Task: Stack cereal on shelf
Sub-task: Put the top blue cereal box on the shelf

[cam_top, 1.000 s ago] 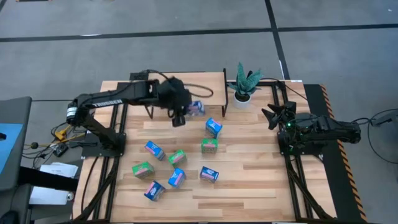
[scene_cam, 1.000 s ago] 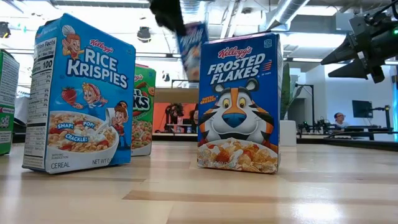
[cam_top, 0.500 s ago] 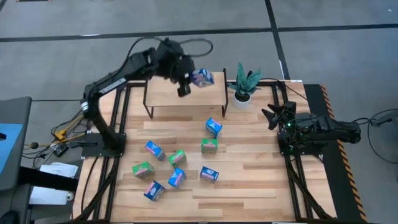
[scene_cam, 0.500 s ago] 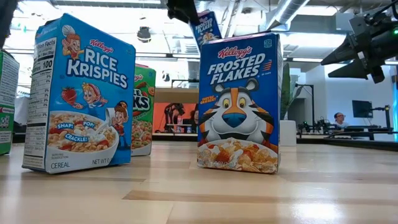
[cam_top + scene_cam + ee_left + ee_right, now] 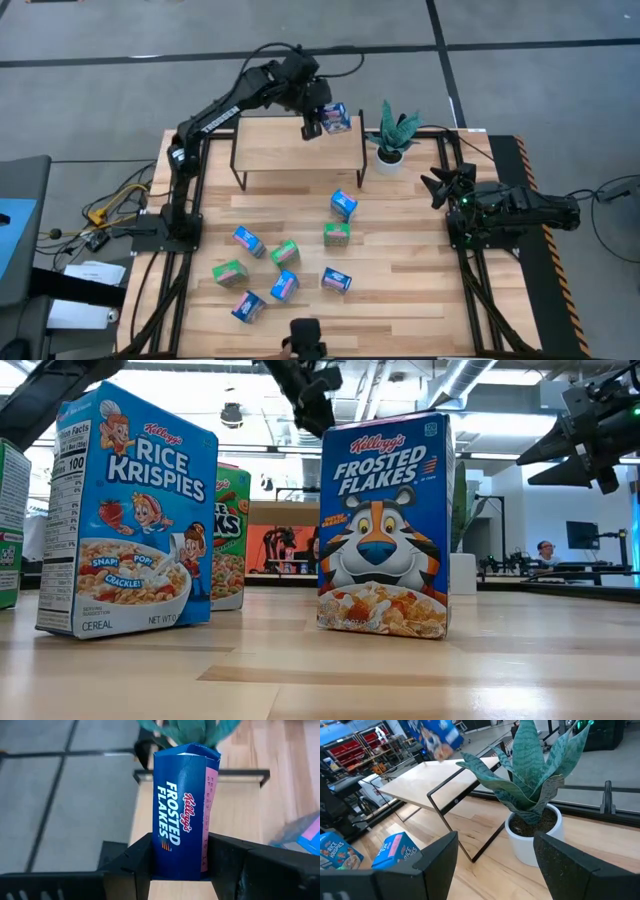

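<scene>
Left claw is raised over the far right end of the low light-wood shelf on black metal legs, its fingers clamped on the sides of a small blue Frosted Flakes cereal box; the box is held off the shelf board. Eight further small blue and green cereal boxes lie scattered on the wooden counter nearer than the shelf. A potted green plant in a white pot stands just right of the shelf. Right claw waits at the counter's right edge, fingers spread apart, holding nothing.
</scene>
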Controlling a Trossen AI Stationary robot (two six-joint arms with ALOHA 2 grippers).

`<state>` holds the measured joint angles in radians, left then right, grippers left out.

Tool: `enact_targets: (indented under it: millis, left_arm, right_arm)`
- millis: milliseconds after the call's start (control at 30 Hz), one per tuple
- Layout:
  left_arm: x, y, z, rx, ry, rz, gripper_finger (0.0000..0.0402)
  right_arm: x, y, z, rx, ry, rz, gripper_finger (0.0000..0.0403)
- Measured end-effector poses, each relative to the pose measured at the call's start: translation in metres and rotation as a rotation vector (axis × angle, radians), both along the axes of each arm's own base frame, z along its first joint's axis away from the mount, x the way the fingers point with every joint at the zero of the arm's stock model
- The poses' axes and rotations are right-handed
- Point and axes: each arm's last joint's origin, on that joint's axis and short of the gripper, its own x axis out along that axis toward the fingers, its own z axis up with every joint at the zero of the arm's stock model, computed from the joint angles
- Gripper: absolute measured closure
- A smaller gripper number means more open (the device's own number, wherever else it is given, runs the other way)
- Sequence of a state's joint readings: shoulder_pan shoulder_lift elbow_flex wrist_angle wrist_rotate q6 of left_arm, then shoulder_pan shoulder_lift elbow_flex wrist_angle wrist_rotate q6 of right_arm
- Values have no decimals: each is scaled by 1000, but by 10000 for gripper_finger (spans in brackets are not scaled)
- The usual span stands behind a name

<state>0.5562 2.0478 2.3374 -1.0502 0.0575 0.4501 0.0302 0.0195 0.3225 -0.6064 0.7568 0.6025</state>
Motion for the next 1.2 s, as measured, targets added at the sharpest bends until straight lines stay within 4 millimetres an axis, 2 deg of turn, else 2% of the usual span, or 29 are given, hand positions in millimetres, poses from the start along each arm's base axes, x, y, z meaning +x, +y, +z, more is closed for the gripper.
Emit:
enact_targets:
  millis: [67,233,600,833,1000,1200]
  left_arm:
    - [4,4,-7,-9,7,-20,263]
    - [6,11,-9,40,12,-39,259]
    - [4,22,-8,63,-32,-33,189]
    - [7,24,-13,42,-47,-15,182]
    - [10,23,-11,72,-70,-13,182]
    - [15,15,6,176,-119,54,182]
  right_arm:
    - [0,0,0,0,0,0,117]
    - [0,0,0,6,-6,-2,117]
    - [0,0,0,7,-6,-3,117]
    - [0,0,-1,6,0,-5,117]
    - [0,0,-1,6,1,-5,117]
    - [0,0,-1,6,1,-5,117]
